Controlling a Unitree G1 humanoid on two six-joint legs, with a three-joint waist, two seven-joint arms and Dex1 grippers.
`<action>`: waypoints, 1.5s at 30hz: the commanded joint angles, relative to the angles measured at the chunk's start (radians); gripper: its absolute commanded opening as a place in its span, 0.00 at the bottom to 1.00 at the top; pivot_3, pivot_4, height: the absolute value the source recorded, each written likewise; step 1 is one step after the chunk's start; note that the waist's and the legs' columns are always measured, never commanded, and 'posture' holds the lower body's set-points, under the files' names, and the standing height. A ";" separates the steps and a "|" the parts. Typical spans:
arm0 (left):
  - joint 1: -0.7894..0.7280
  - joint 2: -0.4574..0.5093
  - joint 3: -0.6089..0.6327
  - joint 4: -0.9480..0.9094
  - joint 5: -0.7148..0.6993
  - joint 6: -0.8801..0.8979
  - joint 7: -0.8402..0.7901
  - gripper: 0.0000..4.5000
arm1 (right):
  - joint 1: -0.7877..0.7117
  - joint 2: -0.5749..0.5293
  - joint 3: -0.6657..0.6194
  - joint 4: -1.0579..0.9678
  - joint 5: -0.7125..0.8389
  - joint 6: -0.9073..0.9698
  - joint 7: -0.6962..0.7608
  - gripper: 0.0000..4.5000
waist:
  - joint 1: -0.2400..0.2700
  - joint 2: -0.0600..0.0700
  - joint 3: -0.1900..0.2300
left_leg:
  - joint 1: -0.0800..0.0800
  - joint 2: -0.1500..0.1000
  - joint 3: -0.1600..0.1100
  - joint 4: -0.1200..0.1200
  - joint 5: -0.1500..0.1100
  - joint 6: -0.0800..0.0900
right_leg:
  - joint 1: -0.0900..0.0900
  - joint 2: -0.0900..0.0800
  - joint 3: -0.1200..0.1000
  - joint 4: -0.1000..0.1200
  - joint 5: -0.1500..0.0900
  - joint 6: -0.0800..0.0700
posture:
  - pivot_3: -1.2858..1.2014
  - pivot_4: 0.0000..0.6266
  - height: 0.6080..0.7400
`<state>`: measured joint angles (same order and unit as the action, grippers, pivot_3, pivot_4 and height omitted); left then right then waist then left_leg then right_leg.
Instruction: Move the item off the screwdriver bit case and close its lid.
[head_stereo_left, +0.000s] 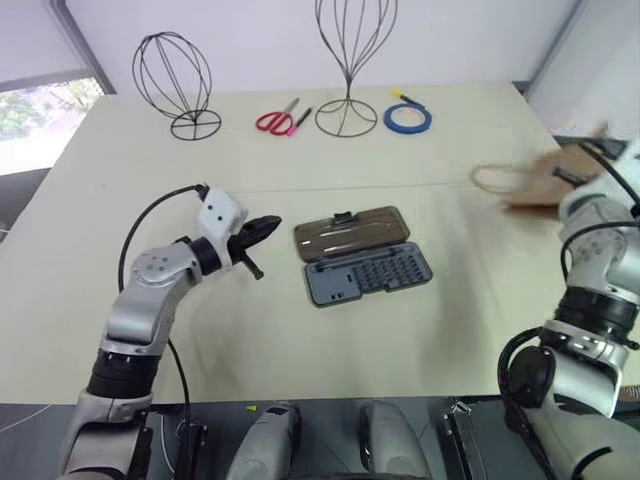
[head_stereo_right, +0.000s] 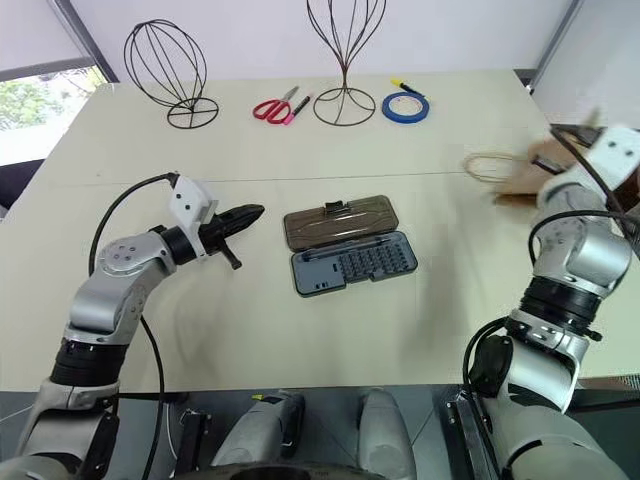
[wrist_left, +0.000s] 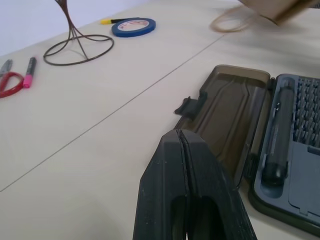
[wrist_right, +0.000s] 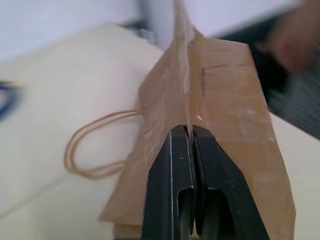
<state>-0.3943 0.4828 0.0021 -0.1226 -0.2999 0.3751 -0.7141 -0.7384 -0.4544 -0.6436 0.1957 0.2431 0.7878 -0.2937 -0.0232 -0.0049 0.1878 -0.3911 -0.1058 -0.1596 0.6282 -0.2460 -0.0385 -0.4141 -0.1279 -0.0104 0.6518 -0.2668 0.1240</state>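
The screwdriver bit case lies open on the middle of the table, with rows of bits showing in its grey base. Its lid, dark translucent brown, lies flat on the far side with the latch tab at its far edge. The item, a brown paper bag with looped string handles, hangs off to the right near the table's edge, apart from the case. My right gripper is shut on the bag's folded edge. My left gripper is shut and empty, level, just left of the lid.
Along the far side of the table stand two wire head-shaped stands, with red scissors, a pink marker, a roll of blue tape and a yellow pen. The table's right edge runs just beyond the bag.
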 joint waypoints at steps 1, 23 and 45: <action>-0.014 0.000 0.002 -0.014 0.005 -0.027 0.001 0.00 | 0.009 0.005 -0.029 -0.007 0.014 -0.023 -0.020 0.00 | -0.002 0.000 0.000 | 0.000 0.000 0.001 0.000 0.000 0.000 | 0.000 0.000 0.001 0.000 0.000 0.000 | 0.52 0.24 1.00; -0.013 0.001 0.000 -0.014 0.007 -0.031 -0.002 0.00 | 0.202 -0.221 0.269 -0.343 -0.259 -0.349 0.139 0.99 | 0.003 0.000 0.000 | 0.001 0.002 0.008 0.001 -0.001 0.002 | -0.001 0.003 0.006 -0.001 0.001 0.002 | 0.52 0.24 1.00; 0.047 -0.026 -0.013 -0.074 0.012 -0.026 0.020 0.00 | -0.176 -0.109 0.630 0.114 0.011 0.074 0.866 0.99 | 0.006 0.000 0.000 | -0.001 0.010 0.016 0.001 -0.003 0.005 | -0.005 0.008 0.008 -0.004 0.006 -0.002 | 0.52 0.24 1.00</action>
<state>-0.3463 0.4475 -0.0246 -0.1449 -0.2912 0.3610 -0.7049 -0.9067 -0.5685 -0.0113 0.3389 0.2410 0.8434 0.5611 -0.0174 -0.0054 0.1882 -0.3925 -0.0954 -0.1434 0.6296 -0.2490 -0.0335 -0.4200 -0.1199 -0.0019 0.6482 -0.2603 0.1216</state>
